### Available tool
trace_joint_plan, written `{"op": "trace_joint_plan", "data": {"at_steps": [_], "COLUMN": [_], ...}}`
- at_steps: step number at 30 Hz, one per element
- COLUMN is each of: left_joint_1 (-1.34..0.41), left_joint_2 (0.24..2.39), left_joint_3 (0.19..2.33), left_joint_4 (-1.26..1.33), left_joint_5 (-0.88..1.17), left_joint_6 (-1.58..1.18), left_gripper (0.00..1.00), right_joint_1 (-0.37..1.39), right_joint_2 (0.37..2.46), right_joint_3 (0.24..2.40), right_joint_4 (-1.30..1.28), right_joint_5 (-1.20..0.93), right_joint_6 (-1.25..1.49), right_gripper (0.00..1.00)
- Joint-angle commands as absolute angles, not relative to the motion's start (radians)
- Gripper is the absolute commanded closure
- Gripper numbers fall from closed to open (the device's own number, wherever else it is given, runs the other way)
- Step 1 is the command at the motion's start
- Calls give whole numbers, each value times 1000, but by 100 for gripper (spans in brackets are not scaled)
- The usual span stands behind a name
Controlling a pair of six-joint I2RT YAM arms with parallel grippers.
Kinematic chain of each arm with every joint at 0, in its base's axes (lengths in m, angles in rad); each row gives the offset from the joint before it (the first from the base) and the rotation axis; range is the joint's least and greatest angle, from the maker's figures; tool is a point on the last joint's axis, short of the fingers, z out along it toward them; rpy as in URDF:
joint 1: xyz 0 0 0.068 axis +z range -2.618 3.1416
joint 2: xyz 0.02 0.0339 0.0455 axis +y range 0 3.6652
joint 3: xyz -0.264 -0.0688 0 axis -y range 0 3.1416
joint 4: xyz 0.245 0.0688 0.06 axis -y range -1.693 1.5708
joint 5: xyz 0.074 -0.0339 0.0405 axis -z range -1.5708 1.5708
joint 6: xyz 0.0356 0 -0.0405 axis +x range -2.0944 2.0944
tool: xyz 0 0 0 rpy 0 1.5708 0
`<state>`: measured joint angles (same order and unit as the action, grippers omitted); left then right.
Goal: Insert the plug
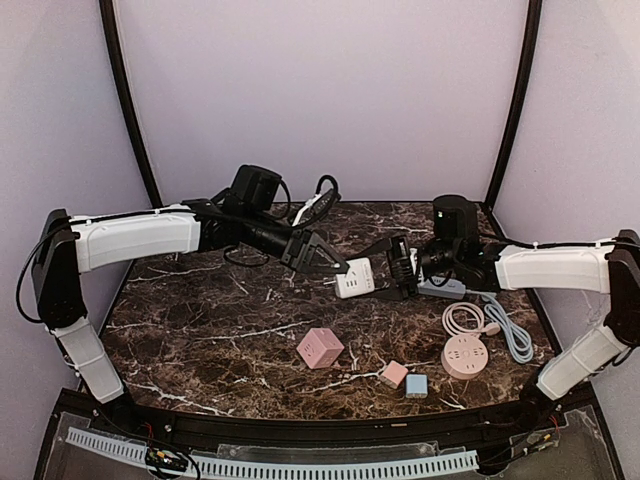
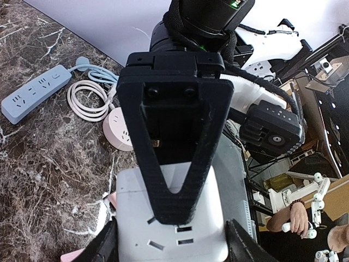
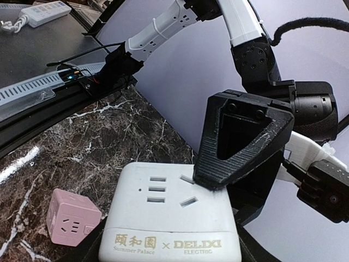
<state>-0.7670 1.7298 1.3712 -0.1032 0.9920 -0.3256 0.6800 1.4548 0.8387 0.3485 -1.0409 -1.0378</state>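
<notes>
A white socket cube [image 1: 355,278] is held above the table between both arms. My left gripper [image 1: 335,265] is shut on it: in the left wrist view its fingers flank the cube [image 2: 163,229] at the bottom corners. My right gripper [image 1: 392,272] reaches in from the other side, one finger [image 2: 174,180] lying flat over the cube's slotted face. In the right wrist view its own fingers bracket the cube [image 3: 163,218], but I cannot tell whether they press it. The left gripper's finger [image 3: 240,142] touches the far corner. A pinkish plug [image 1: 491,327] ends the coiled white cable; neither gripper holds it.
A pink cube socket [image 1: 320,348], a small pink cube [image 1: 394,374] and a small blue cube [image 1: 416,385] lie near the front. A round pink socket [image 1: 465,355] and a blue power strip [image 2: 35,93] lie right. A white strip [image 1: 312,206] lies outside the work area.
</notes>
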Motion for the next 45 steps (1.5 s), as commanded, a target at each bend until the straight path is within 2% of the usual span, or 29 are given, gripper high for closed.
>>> {"op": "trace_joint_plan", "data": {"at_steps": [1,5,6,7,9,11,14,20,25,31,33,38,45], "left_joint_1": [-761,-761,-761,-761,-757,-748,-725,-692,-689,-687,-687,-687,-687], "left_joint_2": [1714,1714,1715,1715,1713,1704,1667,1588,1500,1379,1351,1325,1329], "left_joint_3": [1367,1360,1360,1358,1353,1337,1293,1171,1093,973,940,882,830], "left_joint_4": [-19,-4,-4,-3,-3,27,59,102,99,135,142,167,195], "left_joint_5": [998,1002,1000,999,989,975,952,853,683,410,340,237,156], "left_joint_6": [-342,-347,-347,-347,-349,-360,-369,-347,-287,-236,-222,-195,-175], "left_gripper": [43,41,35,24,12,4,1,1,1,1,1,1,1], "right_joint_1": [710,714,715,715,716,716,716,716,723,736,741,742,751], "right_joint_2": [1472,1482,1481,1478,1466,1442,1387,1268,1206,1159,1150,1213,1288], "right_joint_3": [859,870,868,865,850,821,748,590,503,477,533,808,953], "right_joint_4": [336,337,340,341,348,373,464,701,851,841,738,162,-145], "right_joint_5": [-1089,-1079,-1073,-1068,-1054,-1036,-999,-882,-714,-534,-416,-136,88], "right_joint_6": [-1032,-1015,-1010,-1005,-988,-952,-868,-612,-402,-142,-23,227,445], "right_gripper": [43,64,69,74,82,89,100,100,100,100,100,100,100]}}
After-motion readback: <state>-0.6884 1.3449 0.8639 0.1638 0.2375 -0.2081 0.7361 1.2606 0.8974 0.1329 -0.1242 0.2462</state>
